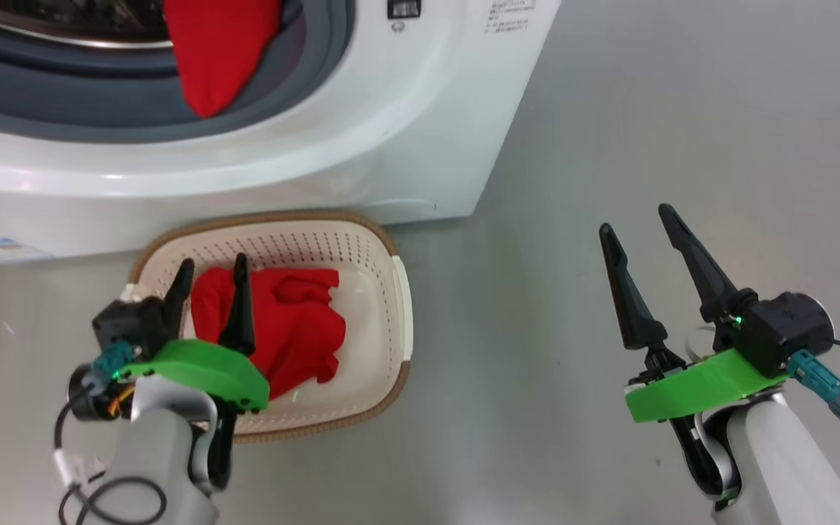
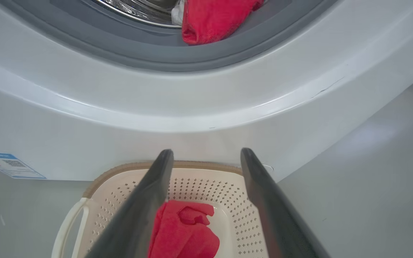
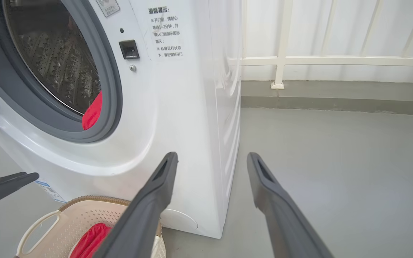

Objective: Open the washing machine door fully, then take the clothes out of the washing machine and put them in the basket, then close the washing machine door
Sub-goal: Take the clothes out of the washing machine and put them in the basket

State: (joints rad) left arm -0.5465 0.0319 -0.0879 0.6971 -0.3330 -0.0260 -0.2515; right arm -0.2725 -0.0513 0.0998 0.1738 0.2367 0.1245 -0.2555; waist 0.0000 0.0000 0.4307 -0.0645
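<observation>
A red garment (image 1: 296, 321) is seen lying in the basket (image 1: 318, 244), beneath the spread, empty fingers of the left gripper (image 1: 212, 264). The right gripper (image 1: 635, 219) is held open, well apart.

Grey floor (image 1: 682, 109); white railing (image 3: 335, 61) beyond low kerb (image 3: 335, 94)

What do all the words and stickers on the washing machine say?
"温馨提示:" heads the white notice sticker on the big white front-loading washing machine.
"开门前,请耐心等待1~2分钟" seems to follow; the remaining lines are too small.
Small blue label low on the front: too small to read.
Small pale sticker above the latch: blurred.
</observation>
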